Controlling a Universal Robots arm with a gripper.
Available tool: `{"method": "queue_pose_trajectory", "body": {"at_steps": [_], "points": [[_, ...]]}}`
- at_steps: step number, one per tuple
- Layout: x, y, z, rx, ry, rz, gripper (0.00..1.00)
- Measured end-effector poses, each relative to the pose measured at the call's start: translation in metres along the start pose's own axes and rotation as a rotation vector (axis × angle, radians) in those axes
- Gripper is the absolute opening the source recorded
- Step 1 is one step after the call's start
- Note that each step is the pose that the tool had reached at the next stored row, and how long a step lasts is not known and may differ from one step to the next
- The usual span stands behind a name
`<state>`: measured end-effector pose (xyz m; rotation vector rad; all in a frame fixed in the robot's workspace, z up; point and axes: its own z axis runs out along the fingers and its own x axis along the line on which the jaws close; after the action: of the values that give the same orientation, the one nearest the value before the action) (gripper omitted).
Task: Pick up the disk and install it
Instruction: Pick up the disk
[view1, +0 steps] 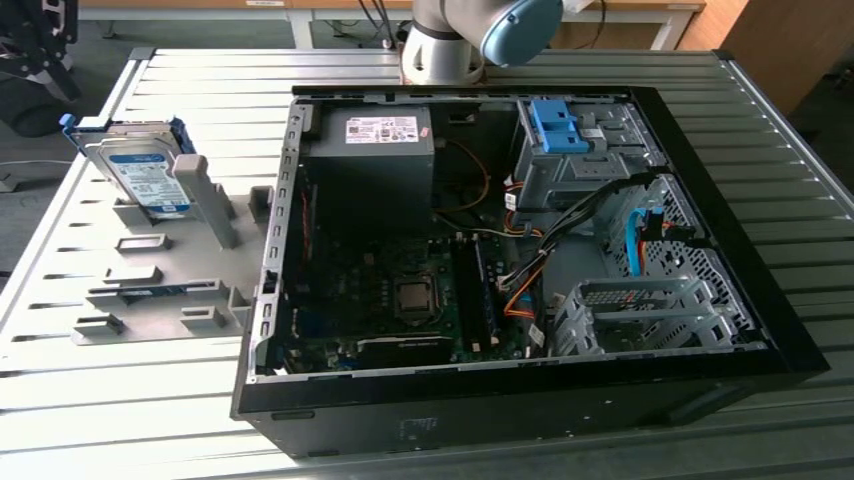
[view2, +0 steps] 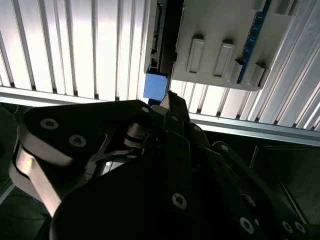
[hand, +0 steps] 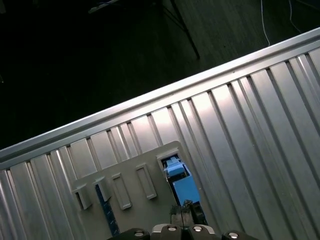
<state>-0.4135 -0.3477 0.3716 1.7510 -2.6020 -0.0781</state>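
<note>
Wrist tipped downward, my gripper hangs near a blue block at the edge of the grey plastic holder. I cannot tell whether the jaws are wide or narrow. In the exterior view the disk stands on end in that holder on the ribbed metal desk, long axis upright, label toward the camera. The block is probably its frame.
</note>
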Motion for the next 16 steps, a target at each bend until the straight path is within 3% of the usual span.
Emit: {"method": "queue_pose_trajectory", "body": {"at_steps": [5,12,15,16], "points": [[0.0000,0.0000,0.0000,-0.0012,0.0022,-0.051,0.11],[0.0000,0.0000,0.0001,-0.0015,0.0026,-0.062,0.11],[0.0000,0.0000,0.0003,-0.0025,0.0023,-0.102,0.11],[0.0000,0.0000,0.0005,0.0027,0.0002,-0.106,0.11]]}}
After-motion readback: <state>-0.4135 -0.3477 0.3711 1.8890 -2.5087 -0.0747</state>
